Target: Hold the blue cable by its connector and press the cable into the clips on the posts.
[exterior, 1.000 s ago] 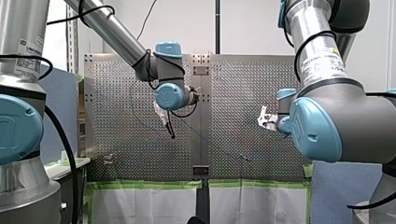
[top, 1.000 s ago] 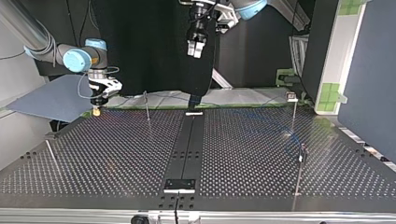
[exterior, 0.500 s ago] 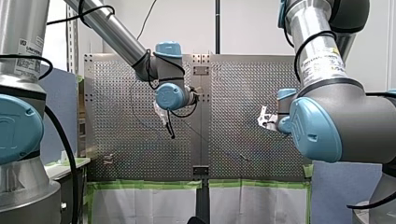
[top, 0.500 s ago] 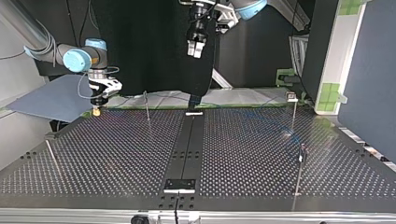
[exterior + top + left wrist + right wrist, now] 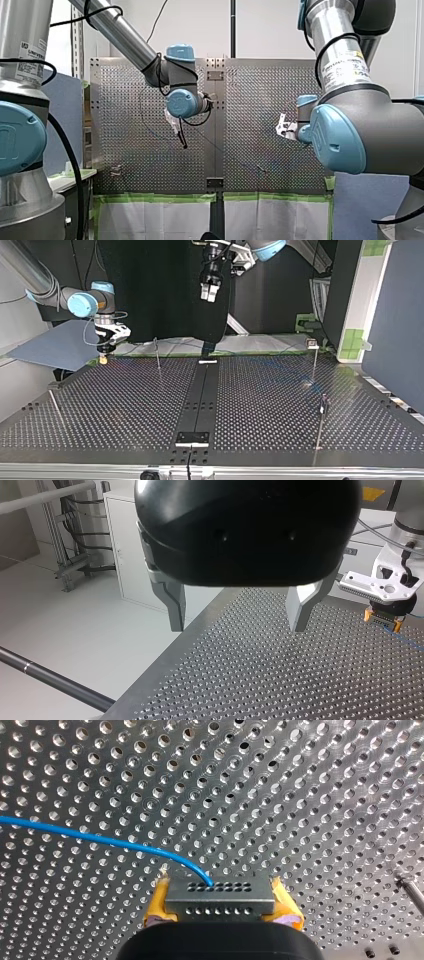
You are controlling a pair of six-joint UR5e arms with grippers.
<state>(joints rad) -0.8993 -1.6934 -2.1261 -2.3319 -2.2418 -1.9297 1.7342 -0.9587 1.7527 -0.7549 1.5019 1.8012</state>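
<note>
Blue cable (image 5: 100,839): thin, springy-looking, curving out of a grey multi-hole connector (image 5: 219,896). My right gripper (image 5: 103,359), jaws clamped on the connector, sits low near the far left corner of the surface (image 5: 125,410), top view. My left gripper (image 5: 239,627) hangs high, jaws wide, empty. Step: connector held, routing ahead. Next, likely: lay cable over nearest post (image 5: 157,354), press into clip.

Perforated grey metal table (image 5: 125,405); flat black centre strip (image 5: 201,390) along its middle; thin upright metal posts (image 5: 157,355) standing well apart on both halves.
</note>
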